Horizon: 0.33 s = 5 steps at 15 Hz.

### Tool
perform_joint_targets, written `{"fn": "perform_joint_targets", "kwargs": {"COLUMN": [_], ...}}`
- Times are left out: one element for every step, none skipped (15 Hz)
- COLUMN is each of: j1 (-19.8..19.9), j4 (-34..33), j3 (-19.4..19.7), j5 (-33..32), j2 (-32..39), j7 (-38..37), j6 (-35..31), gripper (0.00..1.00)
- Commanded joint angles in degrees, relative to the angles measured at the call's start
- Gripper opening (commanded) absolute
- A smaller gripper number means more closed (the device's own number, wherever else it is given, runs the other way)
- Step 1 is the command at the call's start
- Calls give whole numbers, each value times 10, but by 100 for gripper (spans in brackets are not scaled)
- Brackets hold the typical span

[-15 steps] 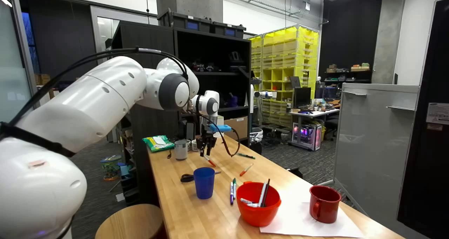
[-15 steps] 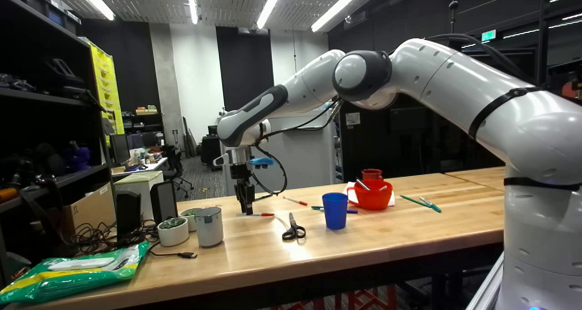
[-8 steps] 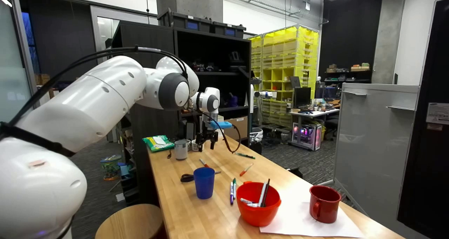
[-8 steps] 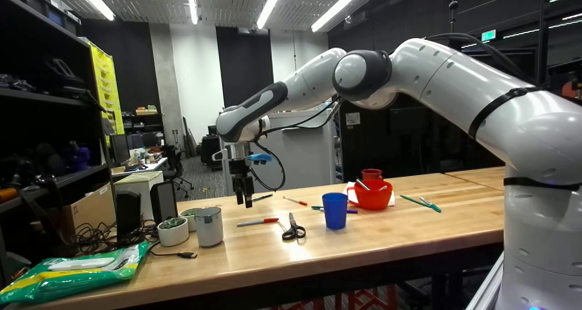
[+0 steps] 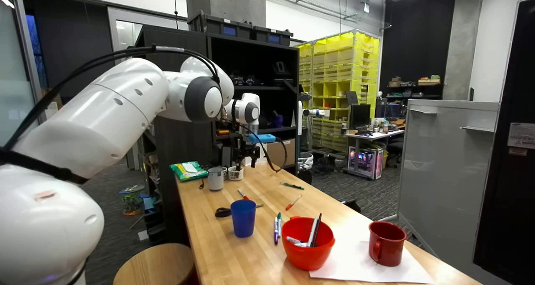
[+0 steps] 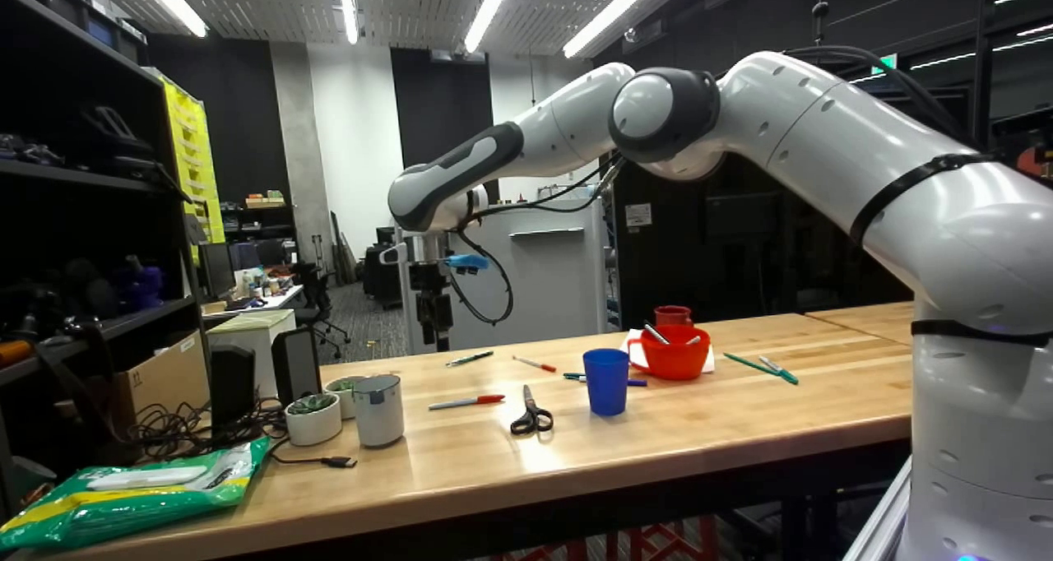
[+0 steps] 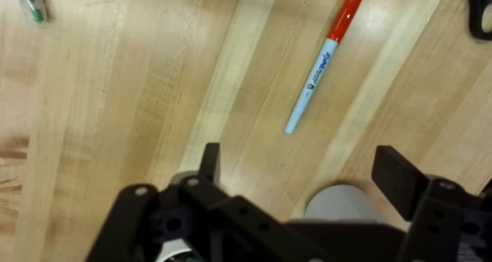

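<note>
A wooden surface point(image 5: 215, 251) carries a blue cup point(image 6: 605, 382); far behind the cup, in an exterior view, stand a black shelf point(image 5: 179, 59) and yellow bins point(image 5: 332, 67). Past the cup, beyond scissors point(image 6: 532, 417), lies a red-capped marker point(image 6: 466, 402). Farther from the cup, the end effector point(image 7: 300, 166) hangs above the surface, jaws spread wide. The wrist view shows lettering point(image 7: 318, 72) on the marker, too small to read elsewhere; a stool point(image 5: 154, 264), nearer the camera than the cup, appears only in an exterior view.
</note>
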State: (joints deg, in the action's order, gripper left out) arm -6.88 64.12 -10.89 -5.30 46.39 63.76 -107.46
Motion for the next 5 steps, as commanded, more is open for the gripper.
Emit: {"fn": "perform_joint_targets", "kwargs": {"j1": [-8, -5, -5, -5, -5], "j4": [86, 17, 23, 22, 22], "j3": [3, 2, 2, 2, 2], "j5": [-5, 2, 2, 2, 2], "j2": [-81, -23, -29, -31, -30], "j7": [-40, -15, -17, -17, -17], "j6": [-10, 2, 2, 2, 2], "gripper": [100, 100, 100, 100, 100]}}
